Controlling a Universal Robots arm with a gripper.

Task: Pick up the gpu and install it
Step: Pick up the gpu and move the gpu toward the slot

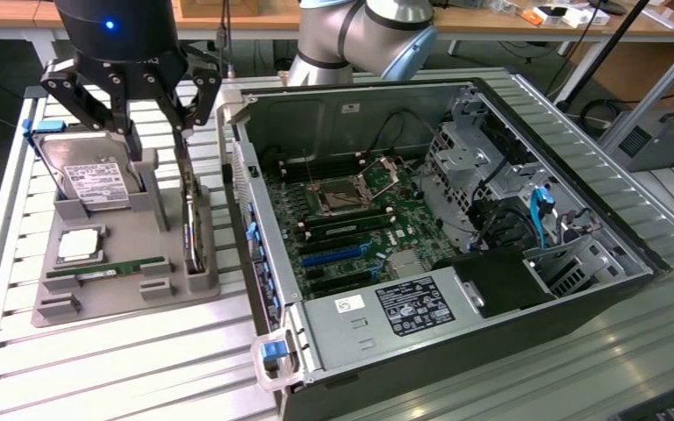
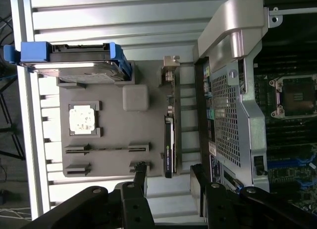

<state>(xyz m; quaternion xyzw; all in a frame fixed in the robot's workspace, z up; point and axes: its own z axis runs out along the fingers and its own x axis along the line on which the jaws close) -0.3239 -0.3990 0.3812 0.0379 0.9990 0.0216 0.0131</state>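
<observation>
table (image 1: 138, 373) bears grey tray (image 1: 109, 303), computer case (image 1: 548, 338).

A robotics lab: a slatted aluminium bench (image 1: 103, 368), an opened computer tower (image 1: 618, 324), a robot arm (image 1: 361, 35), wooden desks (image 1: 490, 22) behind

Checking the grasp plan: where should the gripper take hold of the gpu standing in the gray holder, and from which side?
Probably from straight above, pinching the gpu across its two flat faces near mid-length. It stands on edge in the gray holder, thin top edge free, with the computer case close beside it. The open gripper hangs above it.
</observation>
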